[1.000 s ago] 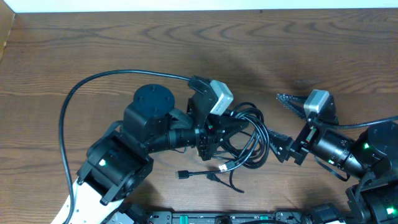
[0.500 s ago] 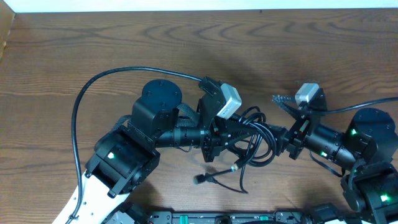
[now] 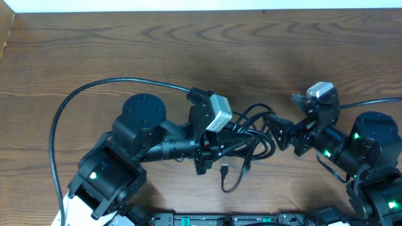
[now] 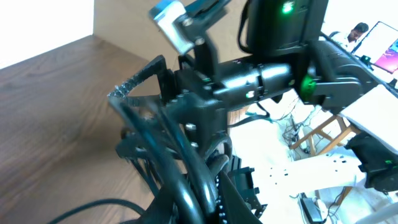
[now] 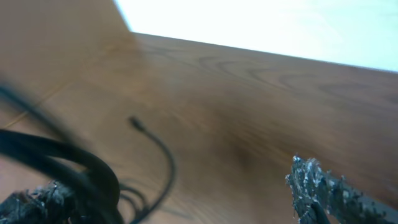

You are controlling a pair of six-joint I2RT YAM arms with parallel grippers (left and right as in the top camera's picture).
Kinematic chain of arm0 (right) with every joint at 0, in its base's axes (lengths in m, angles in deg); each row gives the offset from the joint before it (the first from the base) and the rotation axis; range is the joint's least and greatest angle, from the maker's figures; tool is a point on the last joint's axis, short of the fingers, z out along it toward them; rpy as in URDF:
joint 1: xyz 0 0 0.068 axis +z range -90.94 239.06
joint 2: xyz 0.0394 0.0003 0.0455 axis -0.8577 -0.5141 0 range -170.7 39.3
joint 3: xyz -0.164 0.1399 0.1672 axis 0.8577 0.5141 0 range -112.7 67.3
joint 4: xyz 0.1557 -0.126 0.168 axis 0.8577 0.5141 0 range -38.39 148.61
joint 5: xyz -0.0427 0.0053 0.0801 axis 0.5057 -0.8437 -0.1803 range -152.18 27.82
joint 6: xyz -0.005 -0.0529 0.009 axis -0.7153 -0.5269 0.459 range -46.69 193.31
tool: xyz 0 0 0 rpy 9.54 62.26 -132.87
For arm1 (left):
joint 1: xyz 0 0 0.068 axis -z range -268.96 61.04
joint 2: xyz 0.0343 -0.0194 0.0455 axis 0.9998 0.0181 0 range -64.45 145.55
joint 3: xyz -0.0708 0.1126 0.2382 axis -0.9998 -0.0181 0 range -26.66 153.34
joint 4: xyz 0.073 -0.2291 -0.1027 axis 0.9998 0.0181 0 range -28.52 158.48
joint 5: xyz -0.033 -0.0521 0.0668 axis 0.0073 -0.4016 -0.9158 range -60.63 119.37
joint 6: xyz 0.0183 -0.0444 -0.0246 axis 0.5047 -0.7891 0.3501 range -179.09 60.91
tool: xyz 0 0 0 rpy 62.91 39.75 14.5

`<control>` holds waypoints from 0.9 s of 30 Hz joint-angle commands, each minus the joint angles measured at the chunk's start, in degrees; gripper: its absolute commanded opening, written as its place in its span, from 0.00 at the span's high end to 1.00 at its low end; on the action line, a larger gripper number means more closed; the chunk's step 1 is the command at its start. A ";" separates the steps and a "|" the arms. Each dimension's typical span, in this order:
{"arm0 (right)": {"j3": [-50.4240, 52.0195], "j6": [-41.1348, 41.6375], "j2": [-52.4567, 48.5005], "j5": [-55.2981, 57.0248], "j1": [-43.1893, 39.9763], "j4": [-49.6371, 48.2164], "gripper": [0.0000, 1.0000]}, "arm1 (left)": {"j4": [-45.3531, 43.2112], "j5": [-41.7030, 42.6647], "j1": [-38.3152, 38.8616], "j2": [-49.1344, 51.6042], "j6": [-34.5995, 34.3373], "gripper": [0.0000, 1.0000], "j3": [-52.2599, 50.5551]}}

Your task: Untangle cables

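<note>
left gripper (image 3: 247, 134) is clamped shut on the cables (image 3: 259, 145), holding a strand of the clump near the middle of the table (image 3: 125, 50). over the last second this arm swings to the right and then draws back to the left, and the clump comes with it. the loose end with its small plug (image 3: 224, 169), which lay flat to the near left of the clump a second ago, now hangs in close under the gripper, with a short hooked tail below it. so the bundle looks lifted or dragged rather than resting slack.

right gripper (image 3: 282, 110) has moved in from the right and now stands wide open just beside the right edge of the clump. in the right wrist view dark strands run past its left fingertip (image 5: 37, 198), while the other fingertip (image 5: 320, 186) is well apart over bare wood. nothing is caught between them yet.

my judgement: one arm is anchoring the bundle so the other can take a loop and draw it away. the cables are tangled as before, with the loops bunched together, so the separating has not really begun.

no brand, label or writing can be read in any view. there are small green lights on the arms.
</note>
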 commanded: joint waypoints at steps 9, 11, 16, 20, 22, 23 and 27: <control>1.84 3.69 -1.42 25.79 -0.92 3.52 0.09 | -2.01 8.70 0.50 -4.31 0.94 0.93 2.25; 1.84 4.72 -1.42 29.79 -0.96 4.55 0.06 | -1.99 8.70 0.50 -4.31 0.94 0.93 2.25; 1.84 4.74 -1.42 31.74 -0.98 6.36 0.06 | -1.29 8.46 0.44 -4.28 0.92 0.92 2.25; 1.84 6.80 -1.42 35.15 -1.68 7.39 0.04 | -0.42 7.78 0.44 -4.28 0.92 0.92 2.25; 1.84 7.10 -1.42 35.15 -2.36 7.43 0.04 | 0.52 5.35 0.44 -4.31 0.33 0.93 2.25; 1.84 7.08 -1.42 35.17 -2.58 7.43 0.03 | 0.87 4.04 0.44 -4.31 -0.66 0.92 2.25; 1.84 7.06 -1.40 36.35 -3.67 7.48 0.02 | 2.25 0.52 0.44 -4.24 -3.04 0.92 2.25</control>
